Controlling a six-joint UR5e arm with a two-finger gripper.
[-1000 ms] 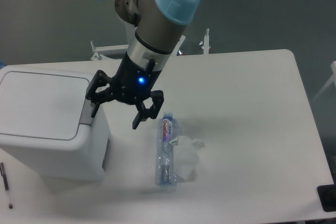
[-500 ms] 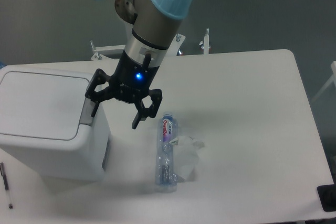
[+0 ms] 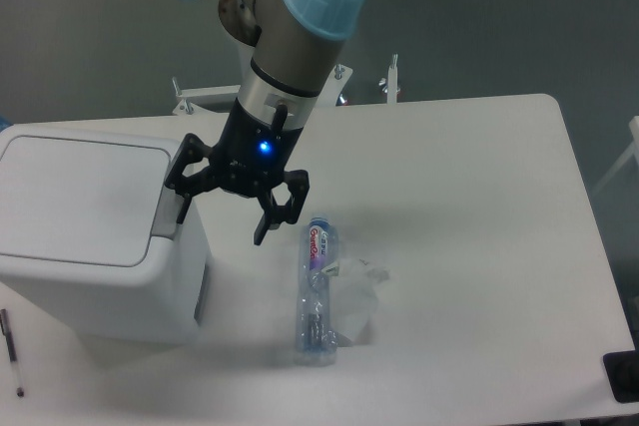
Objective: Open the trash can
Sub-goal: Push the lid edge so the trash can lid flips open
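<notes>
Gripper (image 3: pixel 228 210): jaws spread, empty, over the grey tab (image 3: pixel 166 213).
Trash can (image 3: pixel 80 231): lid shut.
Risk: finger slips past tab.

trash can (image 3: pixel 85 231): lid closed | gripper (image 3: pixel 222 226): spread, at grey tab | bottle (image 3: pixel 317 286): lying flat

one fixed cam, high front, angled down at table (image 3: pixel 469 197)

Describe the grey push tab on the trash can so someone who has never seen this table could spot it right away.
Find the trash can, the big white box at the table's left end. Along the right edge of its flat lid runs a narrow grey tab, just under the open gripper. It is the only grey strip on the top of the white bin.
</notes>
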